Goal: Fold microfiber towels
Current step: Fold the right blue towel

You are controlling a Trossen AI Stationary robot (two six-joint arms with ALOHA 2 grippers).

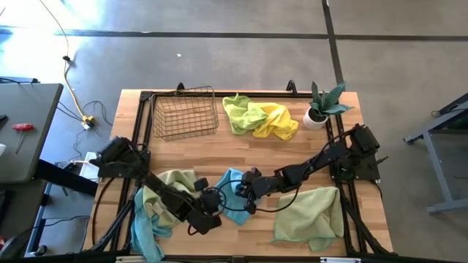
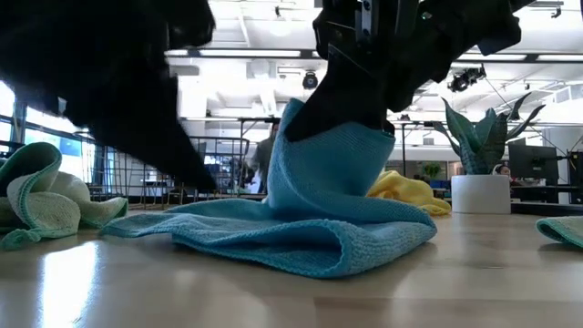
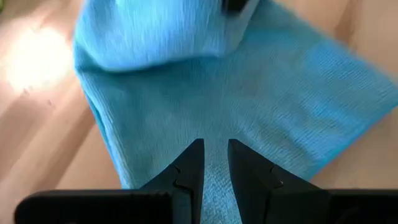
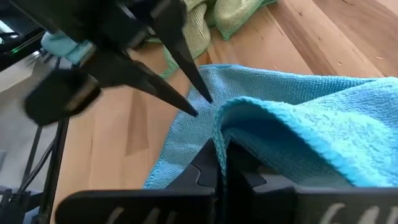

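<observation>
A wooden table stands on a grey concrete floor, with a workshop of desks and ceiling lights behind it. At the far side sit a wire basket, a heap of lime and yellow towels and a potted plant.

Near the front middle lies the blue towel. The right gripper has its fingers clamped tight on one edge of it and holds that edge up off the wood, so the cloth rises in a peak in the low view while the rest spreads flat on the table. The left gripper points down at the flat part of the same towel, its tips held narrowly apart with only a slim gap between them; the tips are in the air a little above the cloth and pinch none of it.

A pale green towel lies at the front right. More towels, pale green and blue, are bunched at the front left, partly over the edge.
</observation>
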